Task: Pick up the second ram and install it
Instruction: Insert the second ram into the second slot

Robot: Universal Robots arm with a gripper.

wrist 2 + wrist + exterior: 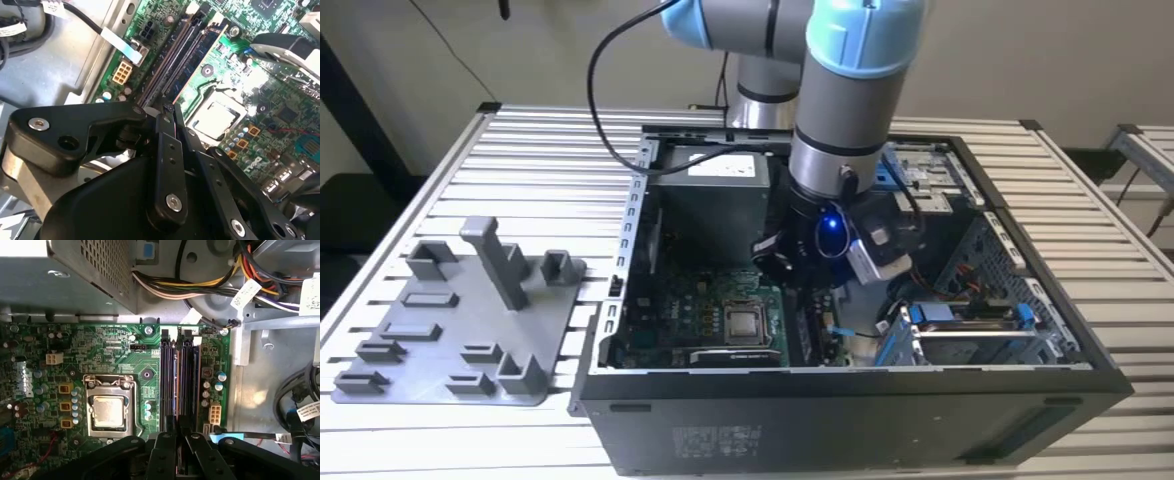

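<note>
Second ram (186, 380) — thin, slotted, blue-edged.

— Inside the open computer case (854, 375), what is going unseen?

— In the exterior view the arm's wrist is covering the far ends of the memory slots, and the gripper (803, 285) is sitting too dark to tell how its fingers stand.

— And the second ram?

— In the first wrist view the gripper (176, 432) is hiding the near ends of the memory slots (178, 380); which stick there is the second ram cannot be told. The motherboard (110, 350) is running off the picture's edge.
</note>
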